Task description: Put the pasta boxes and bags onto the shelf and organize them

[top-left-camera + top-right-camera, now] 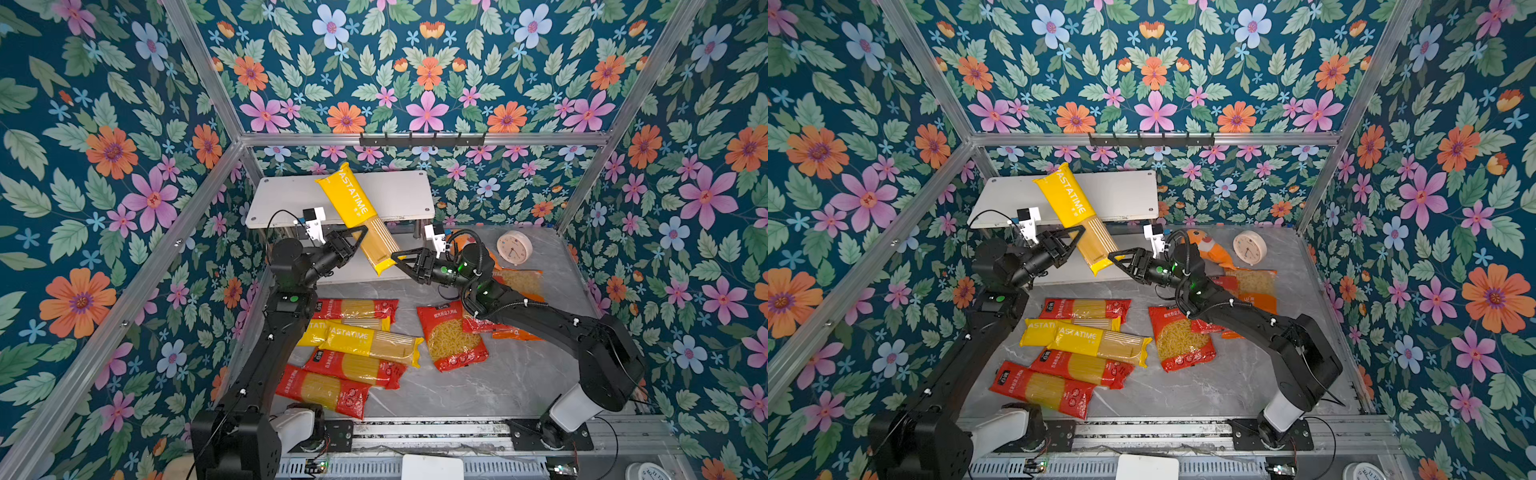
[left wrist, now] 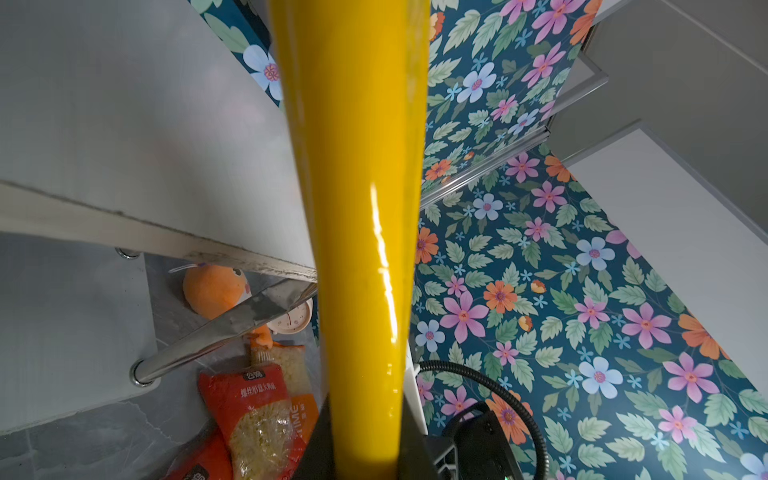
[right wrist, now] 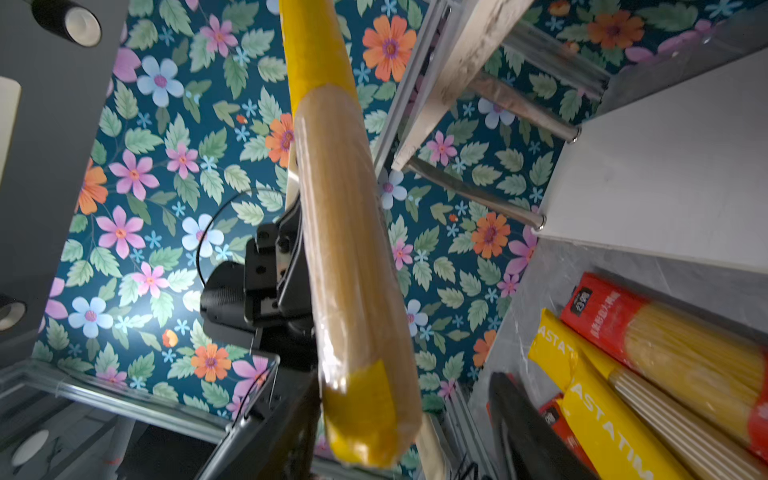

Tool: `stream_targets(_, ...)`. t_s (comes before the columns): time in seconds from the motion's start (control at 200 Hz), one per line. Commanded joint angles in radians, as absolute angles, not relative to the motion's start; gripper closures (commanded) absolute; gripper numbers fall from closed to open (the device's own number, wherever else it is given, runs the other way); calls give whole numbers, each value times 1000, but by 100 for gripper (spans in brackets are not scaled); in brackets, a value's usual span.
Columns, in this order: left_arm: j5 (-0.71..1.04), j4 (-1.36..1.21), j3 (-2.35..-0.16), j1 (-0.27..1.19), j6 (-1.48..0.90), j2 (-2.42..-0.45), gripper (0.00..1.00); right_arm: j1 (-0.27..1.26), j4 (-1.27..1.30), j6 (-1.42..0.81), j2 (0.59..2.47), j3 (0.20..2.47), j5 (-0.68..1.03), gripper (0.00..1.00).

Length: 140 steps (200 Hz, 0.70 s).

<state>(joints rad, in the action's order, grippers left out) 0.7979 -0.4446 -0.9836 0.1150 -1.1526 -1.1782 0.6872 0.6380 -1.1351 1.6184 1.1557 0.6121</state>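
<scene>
A long yellow PASTATIME spaghetti pack [image 1: 353, 208] [image 1: 1071, 203] hangs tilted in the air, its upper end over the top board of the shelf [image 1: 291, 199] [image 1: 1125, 195]. My left gripper [image 1: 359, 235] [image 2: 365, 415] is shut on its middle. My right gripper [image 1: 397, 257] [image 3: 403, 378] is open around the pack's lower end [image 3: 365, 415], with one finger [image 3: 528, 424] well clear of it. On the table lie red spaghetti packs [image 1: 357, 309] [image 1: 357, 368] [image 1: 324, 390], yellow packs [image 1: 365, 340], a red short-pasta bag [image 1: 453, 336] and an orange bag [image 1: 519, 282].
An orange plush fish [image 1: 1208, 247] and a small round clock [image 1: 514, 248] sit at the back right, behind my right arm. A black hook rail [image 1: 422, 139] hangs on the back wall above the shelf. Floral walls close in the table on three sides.
</scene>
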Motion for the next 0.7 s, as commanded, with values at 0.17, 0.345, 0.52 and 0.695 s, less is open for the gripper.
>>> stream_targets(0.17, 983, -557, -1045, 49, -1236, -1247, 100, 685, 465, -1048, 1644, 1286, 742, 49)
stream_targets(0.345, 1007, -551, -1091, 39, -1258, -1294, 100, 687, 484, -1088, 1707, 1360, 736, 61)
stream_targets(0.52, 997, -538, -1131, 19, -1269, -1324, 97, 690, 552, -1148, 1732, 1400, 692, 85)
stream_targets(0.695, 958, -580, -1114, -6, -1325, -1314, 52, 721, 600, -1202, 1757, 1448, 578, 93)
